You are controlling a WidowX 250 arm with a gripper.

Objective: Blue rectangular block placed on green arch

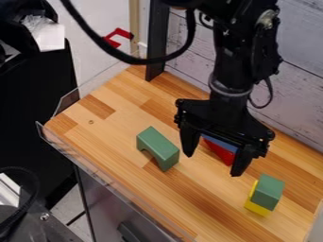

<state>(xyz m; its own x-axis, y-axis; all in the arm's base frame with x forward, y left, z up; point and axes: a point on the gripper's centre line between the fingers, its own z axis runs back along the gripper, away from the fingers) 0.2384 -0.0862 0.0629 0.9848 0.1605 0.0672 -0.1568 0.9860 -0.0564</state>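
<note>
Green arch (165,142), standing on worktop (95,137). Gripper (212,163), at arch's four o'clock, jaws spread apart. Blue block (220,142), at arch's three o'clock, seen between jaws, touching red piece (219,153). Green block (268,189), at gripper's four o'clock, against yellow block (257,209).

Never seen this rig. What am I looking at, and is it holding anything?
One picture, from a fixed camera looking down at a slant. The black machine is a robot arm; its two-fingered hand hangs over a wooden table. A green arch lies beside it. Blue and red pieces show between the spread fingers; I can't tell if they touch, but nothing looks clearly gripped. Near the table's lower right, a small green block sits, seemingly, on a yellow one.
</note>
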